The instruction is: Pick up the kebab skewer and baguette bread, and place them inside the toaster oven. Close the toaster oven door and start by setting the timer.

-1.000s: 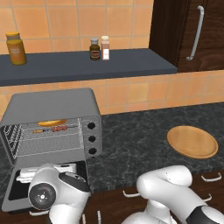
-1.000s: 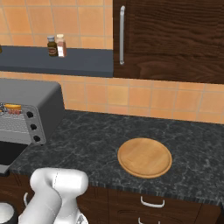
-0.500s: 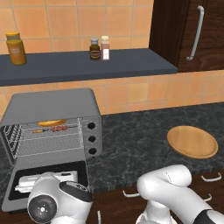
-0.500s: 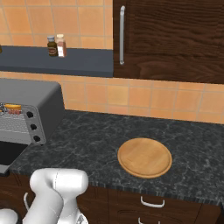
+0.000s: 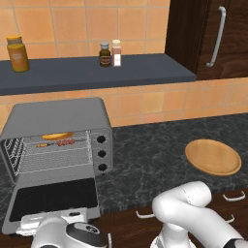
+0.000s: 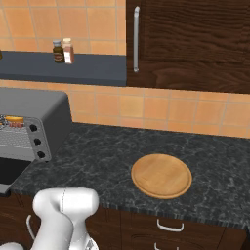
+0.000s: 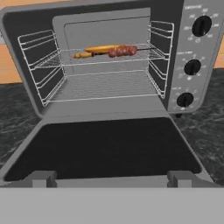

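Skewer (image 7: 122,50) and bread (image 7: 101,48) are both already on the upper wire rack inside the toaster oven (image 5: 58,116), lying side by side toward the back, the bread just behind the meat. So the loading part looks finished. What remains, as far as I can judge, is lifting the door (image 7: 100,146), which hangs fully dropped in front of the oven with its dark glass facing up and its handle bar (image 7: 109,180) along the near edge, and then turning the timer among the three black knobs (image 7: 191,67) on the right-hand panel.

From where I stand, the arm is folded low in front of the counter. Its white wrist (image 5: 68,235) sits down at the front edge of the open door, above the level of the worktop (image 5: 155,160), with the elbow (image 5: 186,203) bulging up to the right. The hand is aimed straight into the oven mouth, higher than the door's handle. Its fingers are spread as wide as they go and hold nothing. The hand would have to go lower to get under the handle to swing the flap upward.

The round wooden plate (image 5: 213,157) sits bare on the counter, well apart from the oven to the right.
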Motion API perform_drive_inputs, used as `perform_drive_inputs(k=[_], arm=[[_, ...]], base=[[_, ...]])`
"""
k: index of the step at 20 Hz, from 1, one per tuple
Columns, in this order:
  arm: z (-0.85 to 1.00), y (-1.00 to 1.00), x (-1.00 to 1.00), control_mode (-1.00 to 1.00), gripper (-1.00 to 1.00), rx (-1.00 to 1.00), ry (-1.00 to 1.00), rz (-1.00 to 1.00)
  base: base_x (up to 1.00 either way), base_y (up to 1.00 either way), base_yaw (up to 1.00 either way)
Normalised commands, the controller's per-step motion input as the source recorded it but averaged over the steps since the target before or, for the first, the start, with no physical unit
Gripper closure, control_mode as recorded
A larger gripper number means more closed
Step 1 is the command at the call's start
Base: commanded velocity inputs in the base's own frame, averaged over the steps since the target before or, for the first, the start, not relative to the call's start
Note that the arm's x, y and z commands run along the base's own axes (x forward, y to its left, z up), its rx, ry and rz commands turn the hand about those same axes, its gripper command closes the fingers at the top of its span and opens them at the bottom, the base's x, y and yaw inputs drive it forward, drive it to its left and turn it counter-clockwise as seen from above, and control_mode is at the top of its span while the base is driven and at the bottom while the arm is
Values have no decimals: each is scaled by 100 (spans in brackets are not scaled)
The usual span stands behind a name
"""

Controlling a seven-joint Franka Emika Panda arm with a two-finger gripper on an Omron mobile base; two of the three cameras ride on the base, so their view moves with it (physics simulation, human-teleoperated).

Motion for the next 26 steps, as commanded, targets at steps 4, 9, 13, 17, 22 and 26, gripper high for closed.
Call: perform_drive_inputs(k=[4,9,13,17,22,26], arm=[[-46,0,-24,-100,-100,-4,0,0],[-43,0,-16,-100,-100,-4,0,0],[-37,0,-12,-100,-100,-3,0,0],[-33,0,-5,-100,-100,-1,0,0],[-34,0,0,-100,-100,-3,-1,0],[-21,4,0,-100,-100,-2,-1,0]], base=[[0,0,0],[0,0,0],[0,0,0],[0,0,0],[0,0,0],[0,0,0]])
